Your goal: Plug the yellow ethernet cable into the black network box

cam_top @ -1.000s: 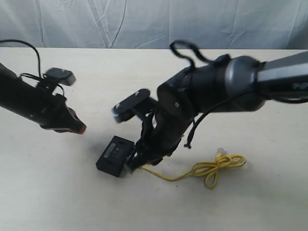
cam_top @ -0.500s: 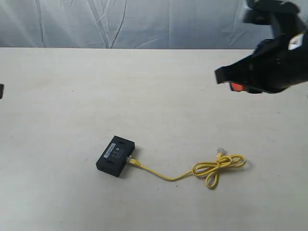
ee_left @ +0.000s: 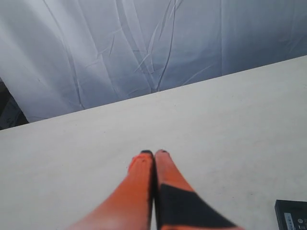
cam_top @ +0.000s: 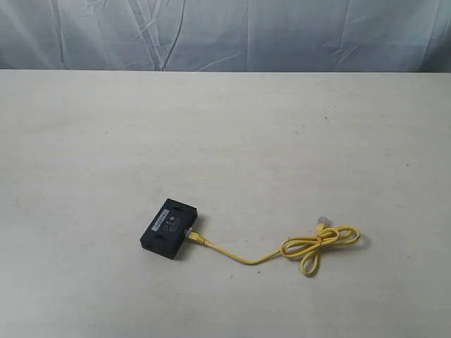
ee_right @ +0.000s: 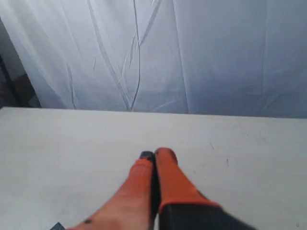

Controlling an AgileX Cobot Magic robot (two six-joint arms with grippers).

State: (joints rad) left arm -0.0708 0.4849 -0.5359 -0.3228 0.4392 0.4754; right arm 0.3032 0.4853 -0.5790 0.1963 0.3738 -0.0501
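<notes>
Desk surface spreads wide between the far edge and the black network box, which lies near the front edge, left of centre. The yellow ethernet cable sits plugged into the box's right side, its bow trailing rightward along the front edge. The left gripper and right gripper hover with orange fingers pressed together, holding nothing.

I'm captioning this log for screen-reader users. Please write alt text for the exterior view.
A yellow ethernet cable runs from the side of a black network box lying on a pale table, its far end tied in a looped bow with a free plug. No robot arm is in view.
</notes>
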